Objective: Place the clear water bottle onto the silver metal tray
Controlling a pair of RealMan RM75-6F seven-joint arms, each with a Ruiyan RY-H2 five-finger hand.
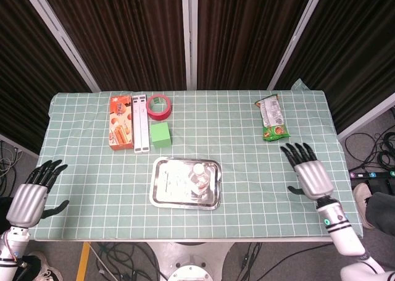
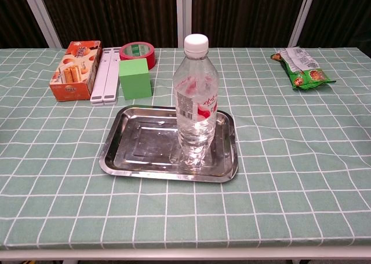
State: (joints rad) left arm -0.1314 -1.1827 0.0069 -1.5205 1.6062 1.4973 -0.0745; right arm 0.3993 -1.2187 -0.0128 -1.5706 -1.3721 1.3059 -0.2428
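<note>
The bottle (image 2: 196, 101) is seen standing upright on the tray (image 2: 142, 142), toward the tray's right side, well apart from both hands, so the placement is judged done. The right hand (image 1: 308, 171) is held at the table's right edge with its fingers spread and nothing in them; the left hand (image 1: 32, 193) is held off the table's left edge, likewise spread and empty. Neither hand is shown in the chest view. The bottle lies far to the left of the right hand and far to the right of the left hand. A risk is judged to lie in the tall, narrow bottle being tipped if either arm is swung across the tray.
</note>
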